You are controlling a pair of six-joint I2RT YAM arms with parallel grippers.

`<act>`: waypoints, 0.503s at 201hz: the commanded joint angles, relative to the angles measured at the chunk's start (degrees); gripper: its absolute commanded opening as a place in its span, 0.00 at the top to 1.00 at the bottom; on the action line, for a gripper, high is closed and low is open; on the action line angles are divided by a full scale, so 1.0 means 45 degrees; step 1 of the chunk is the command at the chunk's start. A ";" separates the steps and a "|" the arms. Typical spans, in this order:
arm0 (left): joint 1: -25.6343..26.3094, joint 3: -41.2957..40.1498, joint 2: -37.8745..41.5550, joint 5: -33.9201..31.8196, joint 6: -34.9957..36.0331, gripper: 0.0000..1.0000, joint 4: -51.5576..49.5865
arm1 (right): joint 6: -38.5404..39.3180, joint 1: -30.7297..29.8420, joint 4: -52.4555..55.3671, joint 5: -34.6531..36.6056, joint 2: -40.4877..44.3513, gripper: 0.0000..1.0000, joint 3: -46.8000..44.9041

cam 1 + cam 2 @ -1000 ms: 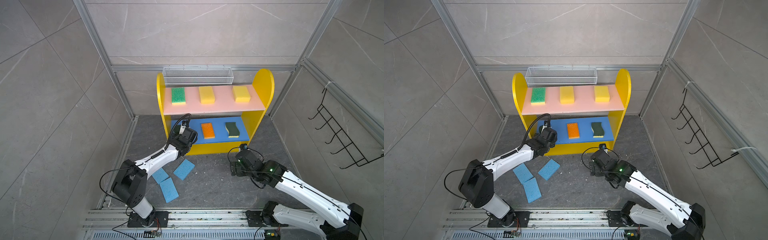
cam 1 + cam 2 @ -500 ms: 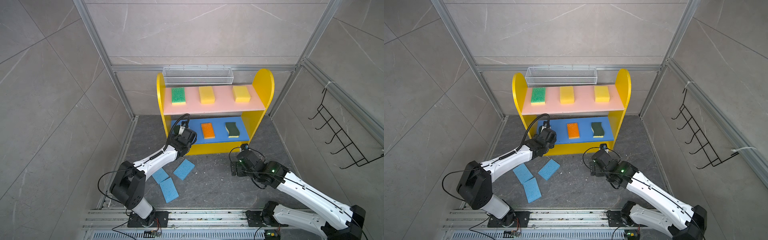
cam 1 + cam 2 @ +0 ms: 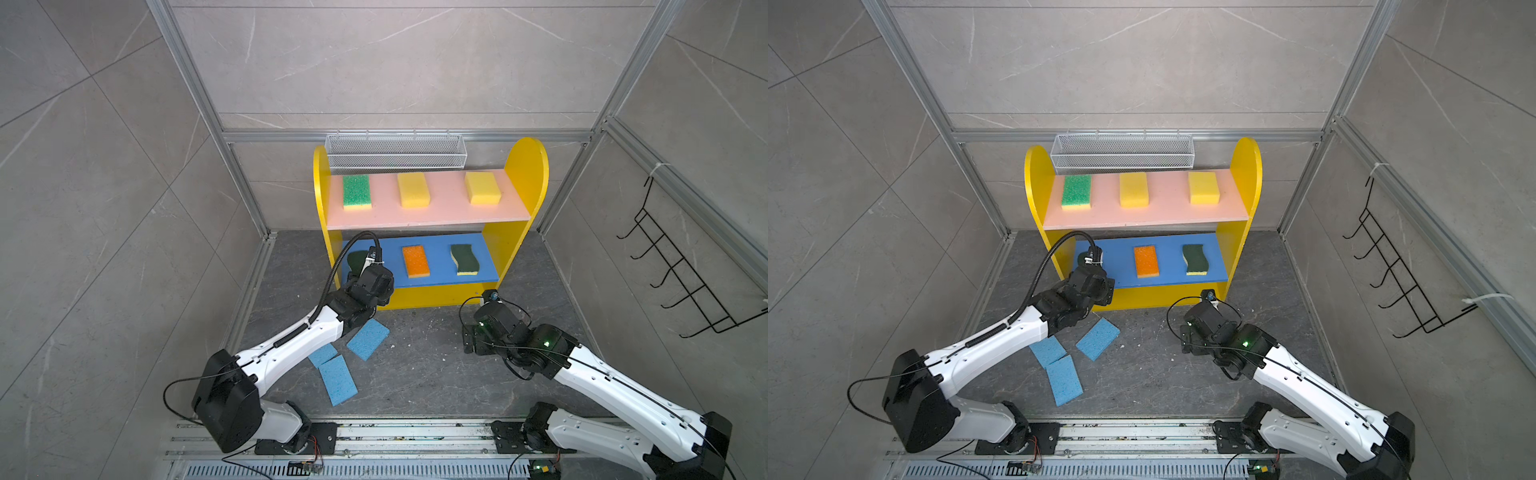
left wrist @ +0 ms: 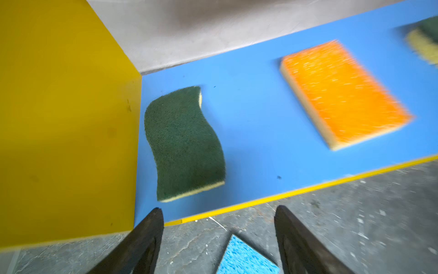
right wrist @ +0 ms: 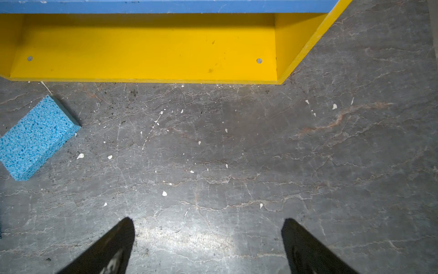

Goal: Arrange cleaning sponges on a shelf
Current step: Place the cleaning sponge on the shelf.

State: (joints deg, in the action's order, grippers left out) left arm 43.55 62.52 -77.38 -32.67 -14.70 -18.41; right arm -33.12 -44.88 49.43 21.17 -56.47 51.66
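so far six sponges sit on the shelf (image 3: 525, 166): a green-topped sponge (image 3: 356, 191) and two yellow blocks (image 3: 412, 190) (image 3: 482, 188) on the pink board (image 3: 440, 216), an orange-topped sponge (image 3: 415, 261) between two dark-green wavy sponges (image 4: 184, 144) (image 3: 465, 259) on the blue board (image 3: 440, 270). three light-blue sponges (image 3: 368, 340) (image 3: 323, 354) (image 3: 340, 380) lie unplaced on the table (image 3: 415, 374). left jaws, spread and empty, hover before the blue board; right jaws gape empty over the table

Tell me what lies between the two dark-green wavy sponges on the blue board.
The orange-topped sponge lies between them, touching neither; the left wrist view shows all three.
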 commanded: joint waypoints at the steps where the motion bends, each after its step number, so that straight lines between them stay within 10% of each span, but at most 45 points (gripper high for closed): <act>1: 0.0176 -0.0358 0.1503 0.0005 0.0060 0.23 -0.0344 | -0.0275 -0.0055 0.0031 -0.0055 0.0320 0.00 -0.0225; 101: 0.0305 -0.2511 0.5671 0.0495 -0.2477 0.24 -0.4437 | -0.0880 -0.0052 -0.0642 -0.1012 0.0693 0.00 -0.1001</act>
State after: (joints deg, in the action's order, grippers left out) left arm 44.75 53.30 -56.07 -31.44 -20.34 -32.62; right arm -35.44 -44.88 47.51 17.61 -54.24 47.99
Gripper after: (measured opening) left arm 0.760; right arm 0.995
